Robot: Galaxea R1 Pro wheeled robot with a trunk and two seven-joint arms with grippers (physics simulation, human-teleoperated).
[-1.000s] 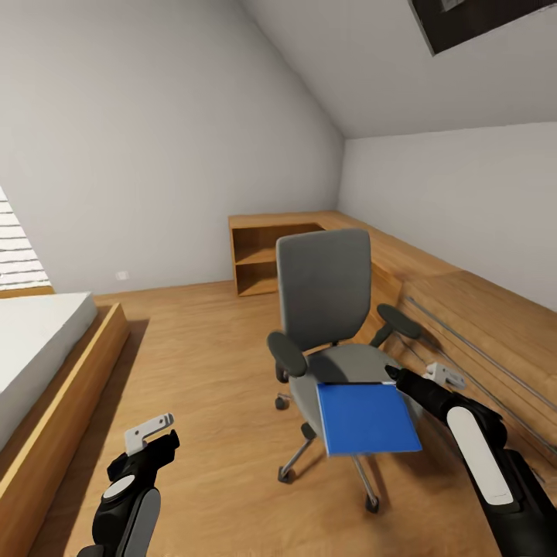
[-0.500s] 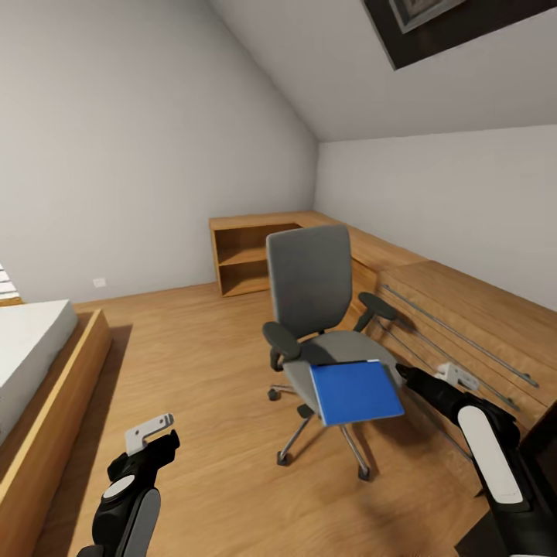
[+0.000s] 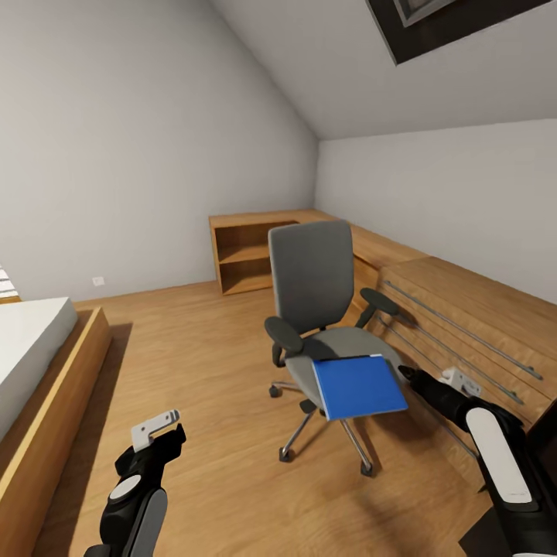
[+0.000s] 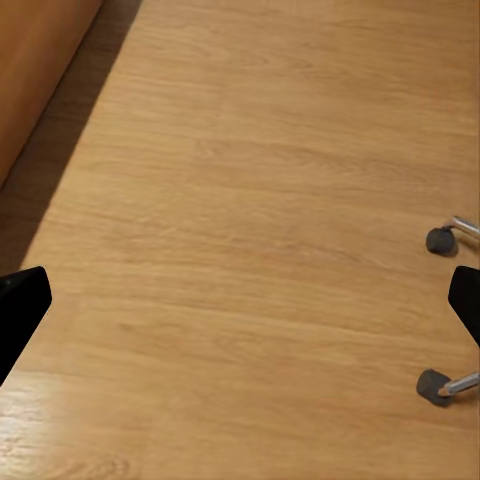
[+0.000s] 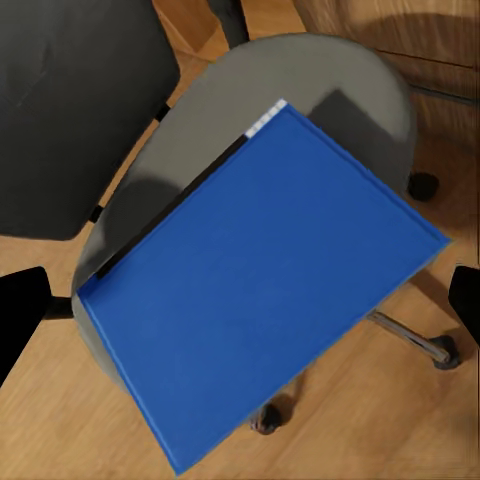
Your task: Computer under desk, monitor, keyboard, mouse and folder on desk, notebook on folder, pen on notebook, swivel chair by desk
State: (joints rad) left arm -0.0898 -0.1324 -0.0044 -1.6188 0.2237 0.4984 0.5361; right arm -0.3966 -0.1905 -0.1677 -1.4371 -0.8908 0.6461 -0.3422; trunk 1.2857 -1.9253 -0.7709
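Folder (image 3: 359, 385) sits flat on the swivel chair (image 3: 325, 309) seat, front part overhanging the seat edge, so an edge is free to grab. Head view: chair stands mid-floor beside the low wooden cabinet run (image 3: 456, 309), open shelf unit (image 3: 244, 255) behind it, bed (image 3: 31, 348) off at my left. My right gripper (image 3: 410, 377) hangs just beside the folder's right edge; I can't tell from here if it touches. My left gripper (image 3: 158, 428) is low over the wooden floor (image 3: 209, 371), well apart from the chair, parked out of the way I'd say. No bench in these frames.

Left wrist view: just floor, bed frame side (image 4: 40, 60) in one corner, two chair castors (image 4: 438, 240) on chrome legs. Dark fingertips (image 4: 20, 310) at both frame edges, wide apart, so left jaws are open with nothing between.

Right wrist view: folder (image 5: 260, 290) lies diagonal across the grey seat, dark edge strip toward the backrest, one corner past the seat rim. Fingertips (image 5: 20, 320) sit far apart at both frame edges, so right jaws are open, nothing gripped yet. My guess: lining up for the folder pick.
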